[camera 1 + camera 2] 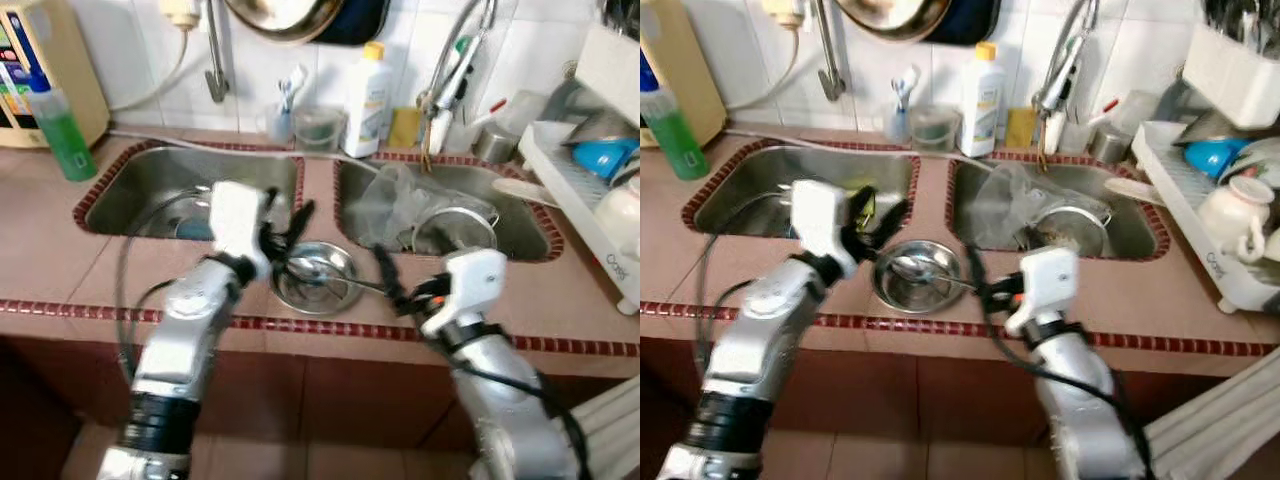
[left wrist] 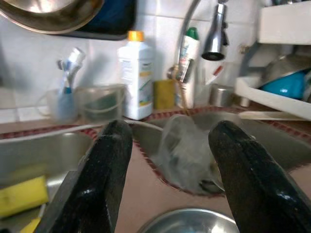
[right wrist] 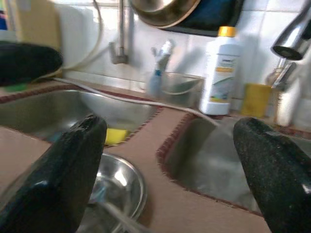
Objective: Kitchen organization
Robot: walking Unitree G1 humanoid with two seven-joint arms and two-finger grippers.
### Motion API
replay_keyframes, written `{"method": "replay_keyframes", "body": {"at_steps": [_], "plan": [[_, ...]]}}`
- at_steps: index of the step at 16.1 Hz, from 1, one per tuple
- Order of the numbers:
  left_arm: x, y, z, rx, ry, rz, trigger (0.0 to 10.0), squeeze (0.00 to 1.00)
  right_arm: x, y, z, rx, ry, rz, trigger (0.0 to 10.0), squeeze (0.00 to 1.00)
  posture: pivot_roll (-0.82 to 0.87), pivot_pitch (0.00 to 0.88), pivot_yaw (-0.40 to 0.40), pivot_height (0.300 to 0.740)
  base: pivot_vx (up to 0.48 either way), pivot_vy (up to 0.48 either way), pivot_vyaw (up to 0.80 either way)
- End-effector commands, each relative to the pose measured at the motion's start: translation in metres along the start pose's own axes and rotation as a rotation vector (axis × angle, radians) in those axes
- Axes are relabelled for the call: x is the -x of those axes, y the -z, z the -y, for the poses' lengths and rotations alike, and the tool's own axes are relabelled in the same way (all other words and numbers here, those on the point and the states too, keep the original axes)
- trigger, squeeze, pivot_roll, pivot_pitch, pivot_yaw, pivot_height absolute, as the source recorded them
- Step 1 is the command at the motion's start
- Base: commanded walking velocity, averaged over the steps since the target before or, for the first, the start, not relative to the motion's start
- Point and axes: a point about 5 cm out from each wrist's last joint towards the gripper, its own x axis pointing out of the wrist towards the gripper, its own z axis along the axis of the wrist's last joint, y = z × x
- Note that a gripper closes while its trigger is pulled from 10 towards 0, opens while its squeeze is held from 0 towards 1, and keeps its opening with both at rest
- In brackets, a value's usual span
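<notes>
A small steel bowl [image 1: 318,278] sits on the brown counter strip between the two sinks, with a spoon [image 1: 312,268] lying in it, its handle pointing right. My left gripper [image 1: 288,235] hovers at the bowl's left rim, fingers [image 2: 104,170] spread wide and holding nothing. My right gripper [image 1: 388,278] is just to the right of the bowl, near the spoon handle's end, also open with nothing between its fingers [image 3: 73,165]. The bowl [image 3: 116,187] shows low between the right fingers.
The right sink [image 1: 520,235] holds a clear plastic bag [image 1: 395,200] and a steel strainer [image 1: 455,228]. A yellow sponge [image 2: 22,194] lies in the left sink [image 1: 150,180]. A white bottle [image 1: 367,100], faucet [image 1: 450,70], green bottle [image 1: 65,135] and dish rack [image 1: 585,215] line the counter.
</notes>
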Motion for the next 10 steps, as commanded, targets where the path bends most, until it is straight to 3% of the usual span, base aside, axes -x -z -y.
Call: {"method": "replay_keyframes", "body": {"at_steps": [1,4,8,10], "plan": [[-0.002,-0.003,0.008,0.007,0.039,0.016,10.0,0.00,0.003,0.000,0.006,0.006,0.010,-0.003,10.0,0.00,-0.16,0.000,0.002,0.740,0.000,0.000,0.00],[0.003,0.001,0.017,-0.004,0.110,-0.001,10.0,0.00,0.012,0.016,0.006,-0.065,0.005,-0.049,10.0,0.00,-0.16,0.000,0.000,0.740,0.000,0.000,0.00],[0.011,0.015,0.024,-0.077,0.177,-0.078,10.0,0.00,0.018,0.026,0.005,-0.080,0.005,-0.095,10.0,0.00,-0.16,0.000,-0.001,0.740,0.000,0.000,0.00],[0.012,0.023,0.025,-0.111,0.177,-0.137,10.0,0.00,0.018,0.034,0.004,-0.187,-0.011,-0.121,10.0,0.00,-0.15,0.000,0.001,0.740,0.000,0.000,0.00]]}}
